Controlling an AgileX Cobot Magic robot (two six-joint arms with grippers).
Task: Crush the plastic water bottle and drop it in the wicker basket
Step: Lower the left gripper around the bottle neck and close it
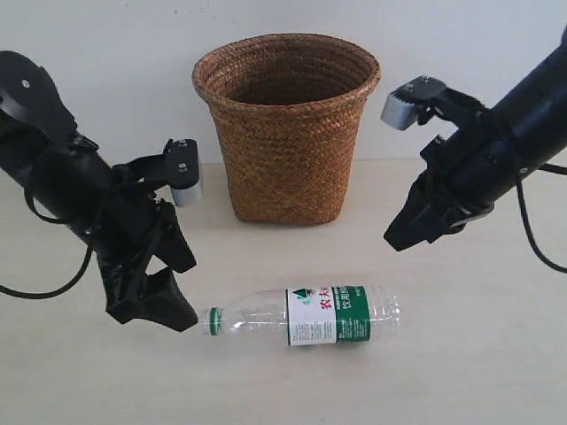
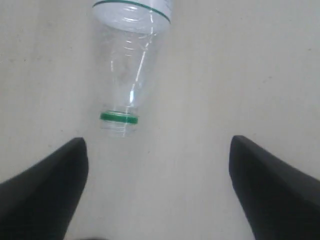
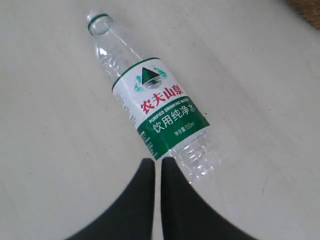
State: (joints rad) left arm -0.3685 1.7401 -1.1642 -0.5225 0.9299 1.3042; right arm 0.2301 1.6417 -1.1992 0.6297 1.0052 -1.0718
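Clear plastic water bottle (image 1: 306, 317) lying sideways on table (image 1: 461, 381), wicker basket (image 1: 285, 124) upright behind, left arm (image 1: 62, 177) and right arm (image 1: 496, 150) flanking.

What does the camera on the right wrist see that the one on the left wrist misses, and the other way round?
Only the right wrist view: the printed label with its red characters, the ribbed bottom end of the plastic water bottle, a sliver of the wicker basket, and the right gripper, fingers nearly touching. Only the left wrist view: the left gripper, fingers spread wide. Both: the bottle lying on the pale table, with a green ring at its neck.
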